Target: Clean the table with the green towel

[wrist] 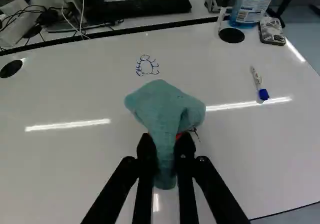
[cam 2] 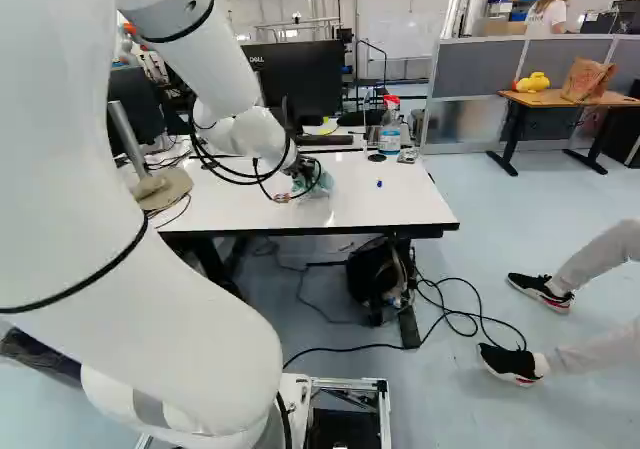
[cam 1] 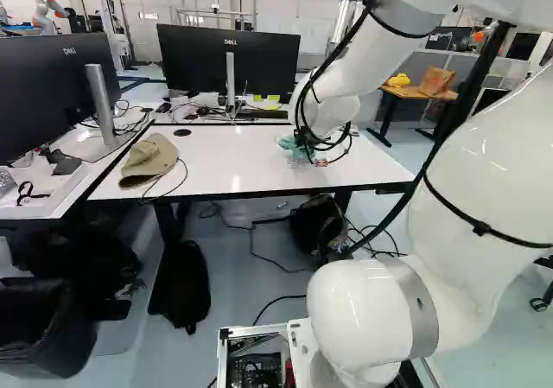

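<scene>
Green towel [wrist: 162, 109] pinched between both fingers of the black gripper [cam 2: 303, 172], over the white table [wrist: 75, 169], blue marker doodle [wrist: 146, 65] just ahead of the towel, beige cap [cam 1: 149, 160] left of the towel in the left base view.

Green towel [wrist: 162, 104] rough cloth; tabletop [wrist: 75, 159] glossy; bottle [wrist: 253, 4] clear plastic.

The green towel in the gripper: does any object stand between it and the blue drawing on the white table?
Nothing visible stands between the towel and the drawing, which is just ahead of it in the wrist view. The blue-capped marker lies off to one side.
</scene>
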